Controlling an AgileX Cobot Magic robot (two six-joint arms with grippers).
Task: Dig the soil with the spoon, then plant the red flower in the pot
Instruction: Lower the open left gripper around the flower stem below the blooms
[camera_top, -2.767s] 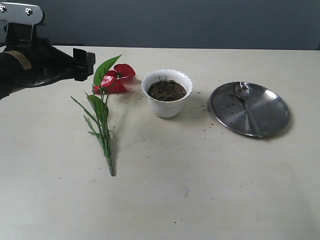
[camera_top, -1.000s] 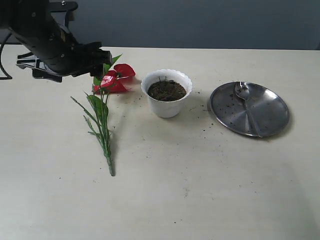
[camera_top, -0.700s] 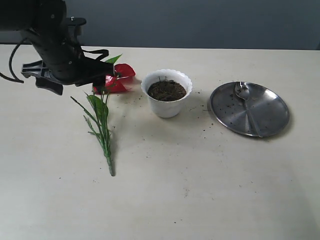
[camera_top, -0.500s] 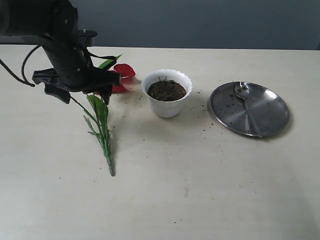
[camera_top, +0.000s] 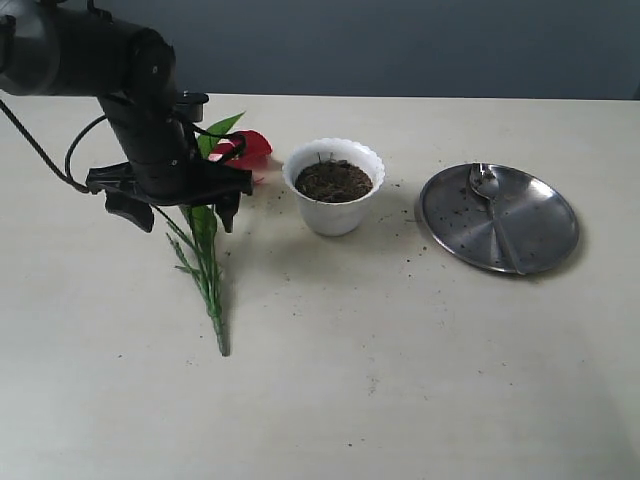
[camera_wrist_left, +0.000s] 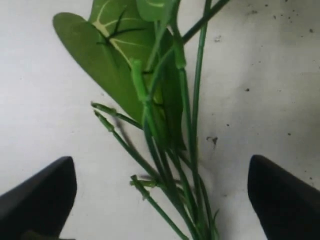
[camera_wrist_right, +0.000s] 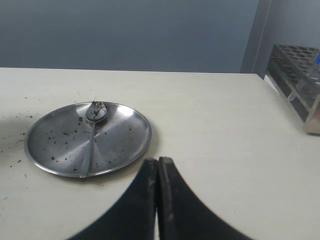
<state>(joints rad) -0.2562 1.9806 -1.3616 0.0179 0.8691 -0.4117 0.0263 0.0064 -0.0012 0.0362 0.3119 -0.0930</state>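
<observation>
Over the red flower (camera_top: 203, 228) stems, left jaws wide apart, right jaws closed, spoon (camera_top: 497, 220) on plate (camera_top: 545, 225).

Exterior overview — left wrist close over red flower (camera_wrist_left: 107, 60), right facing plate (camera_wrist_right: 120, 135)

Ext view: red flower (camera_top: 252, 146), just left of pot (camera_top: 334, 214), has bloom partly hidden behind left gripper (camera_top: 181, 212). Left wrist view: stems & leaf cut by frame edges, 2 fingertips (camera_wrist_left: 40, 192) cropped at corners
</observation>
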